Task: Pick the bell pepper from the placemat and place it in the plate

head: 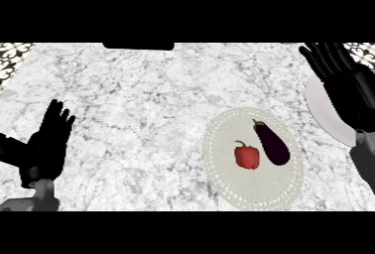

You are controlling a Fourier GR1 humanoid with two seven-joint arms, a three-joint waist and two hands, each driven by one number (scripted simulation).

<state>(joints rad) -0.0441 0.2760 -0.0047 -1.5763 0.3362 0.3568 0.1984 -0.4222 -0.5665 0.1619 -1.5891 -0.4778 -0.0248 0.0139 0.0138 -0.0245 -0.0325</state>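
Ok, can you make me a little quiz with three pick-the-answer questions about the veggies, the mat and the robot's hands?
1. Where is the red bell pepper?
A. on the round placemat, left of the eggplant
B. on the white plate
C. in the left hand

2. How many vegetables lie on the placemat?
A. one
B. two
C. four

3. What is the right hand doing?
A. squeezing the pepper
B. lifting the eggplant
C. open above the plate, holding nothing

Answers:
1 A, the pepper lies on the mat beside the dark eggplant.
2 B, only the pepper and the eggplant are there.
3 C, its fingers are straight and both vegetables lie apart from it.
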